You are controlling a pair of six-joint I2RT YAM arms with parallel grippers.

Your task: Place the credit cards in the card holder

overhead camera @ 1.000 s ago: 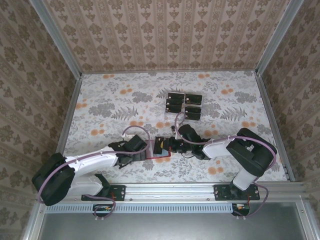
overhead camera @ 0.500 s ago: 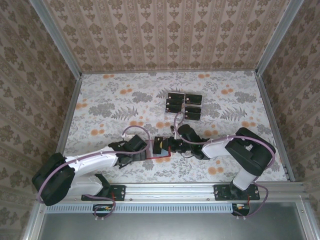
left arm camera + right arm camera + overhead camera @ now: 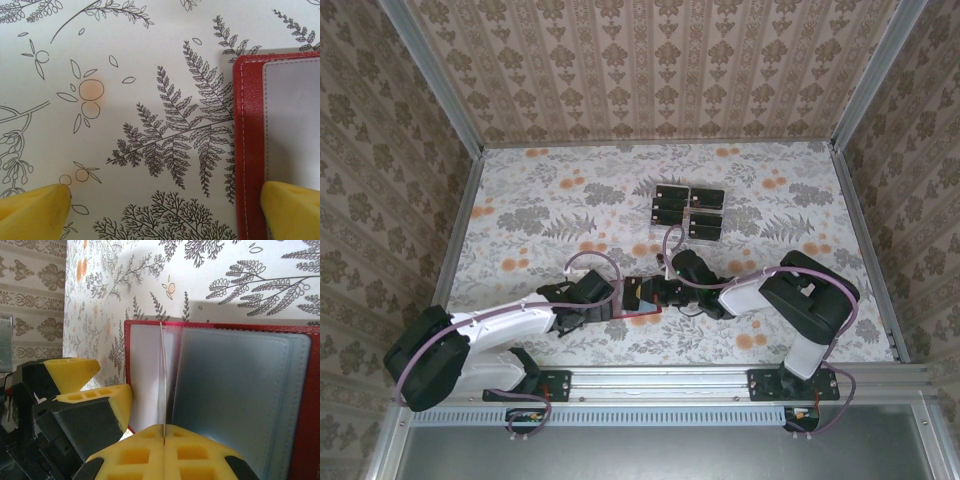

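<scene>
The red card holder (image 3: 642, 312) lies open near the front of the table, with grey-blue pockets (image 3: 235, 390) facing up. My right gripper (image 3: 164, 432) is shut on a credit card (image 3: 161, 375), seen edge-on and standing upright over the holder's left half. From above, that black card (image 3: 641, 291) shows at the right gripper (image 3: 654, 291). My left gripper (image 3: 165, 215) is open wide, low over the table. One of its fingertips (image 3: 292, 210) rests on the holder's red left edge (image 3: 250, 125). Several more credit cards (image 3: 706, 198) lie at the back.
The spare cards sit in a clear plastic tray (image 3: 665, 231) behind the holder, mid-table. Patterned walls and metal rails enclose the table on all sides. Both arms crowd the front centre, and the left fingers (image 3: 100, 397) sit close beside the right gripper.
The right arm has shifted slightly left and towards the holder with its card. The left arm has not moved.
</scene>
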